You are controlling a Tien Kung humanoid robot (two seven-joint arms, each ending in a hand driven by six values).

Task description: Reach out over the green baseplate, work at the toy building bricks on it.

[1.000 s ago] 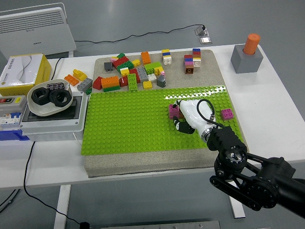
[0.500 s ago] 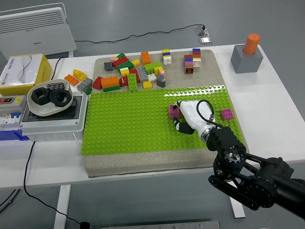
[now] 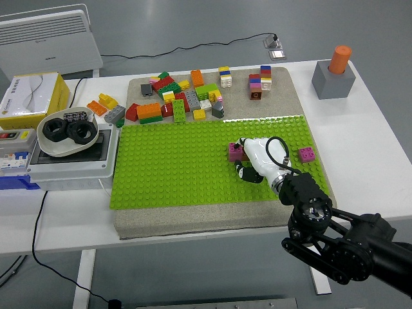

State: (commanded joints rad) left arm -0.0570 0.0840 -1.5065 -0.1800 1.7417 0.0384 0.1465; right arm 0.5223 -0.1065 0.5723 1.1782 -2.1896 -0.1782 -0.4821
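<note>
the right robot hand [image 3: 248, 158], white with black fingertips, reaches over the green studded baseplate [image 3: 174, 167] with its fingers curled against a magenta toy brick [image 3: 235, 151] standing right of the plate's middle; whether it truly grips the brick i cannot tell. a second magenta brick [image 3: 306, 154] sits near the plate's right edge. the loose pile of coloured bricks [image 3: 180, 96] lies beyond the plate's far edge. judged step: seating or pulling that brick; next calls for opening the hand and lifting it off.

One green baseplate [image 3: 174, 167] carries two magenta bricks [image 3: 235, 151] [image 3: 306, 154], three small brick stacks [image 3: 224, 76] [image 3: 255, 87] [image 3: 265, 73] stand behind it, two black rings [image 3: 67, 131] lie in one bowl [image 3: 61, 149], and one robot hand [image 3: 250, 158] shows.
</note>
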